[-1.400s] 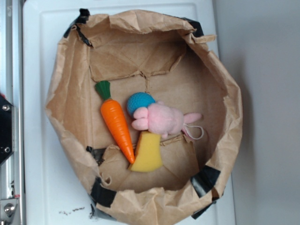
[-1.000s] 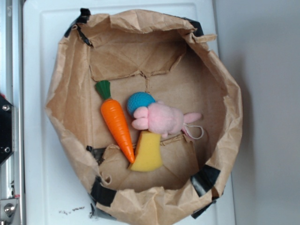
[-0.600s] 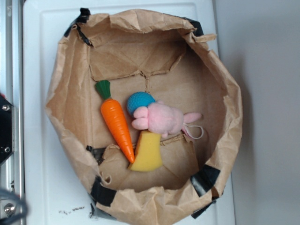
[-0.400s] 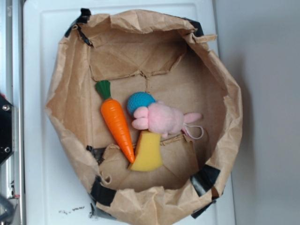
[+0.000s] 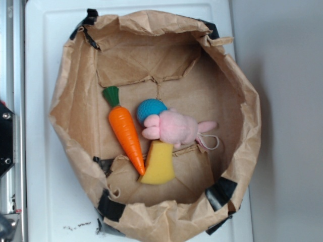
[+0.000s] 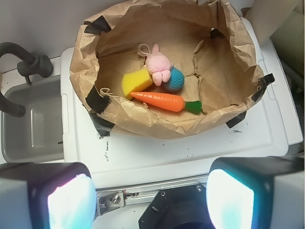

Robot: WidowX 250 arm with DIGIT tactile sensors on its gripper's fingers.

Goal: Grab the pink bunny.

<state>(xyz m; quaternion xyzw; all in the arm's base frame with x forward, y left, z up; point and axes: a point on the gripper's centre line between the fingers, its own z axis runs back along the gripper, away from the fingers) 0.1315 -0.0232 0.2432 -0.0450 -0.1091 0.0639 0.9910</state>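
Note:
The pink bunny (image 5: 176, 128) lies on its side in the middle of a rolled-down brown paper bag (image 5: 70, 85), ears toward the right, its thin string loop (image 5: 211, 142) beside them. In the wrist view the pink bunny (image 6: 158, 65) lies far ahead inside the paper bag (image 6: 157, 129). My gripper (image 6: 149, 200) hangs high above the near edge of the white surface, well short of the bag. It is open, its two fingers wide apart with nothing between them. The exterior view does not show the gripper.
A blue crocheted ball (image 5: 150, 109) touches the bunny's feet. An orange carrot (image 5: 126, 135) lies to its left and a yellow wedge (image 5: 158, 164) just below. The bag walls stand up around all of them. A grey sink (image 6: 28, 124) and faucet (image 6: 24, 67) sit left.
A blurred dark shape showed at the bottom-left corner of the exterior view and is still there. The bunny and the other toys have not moved.

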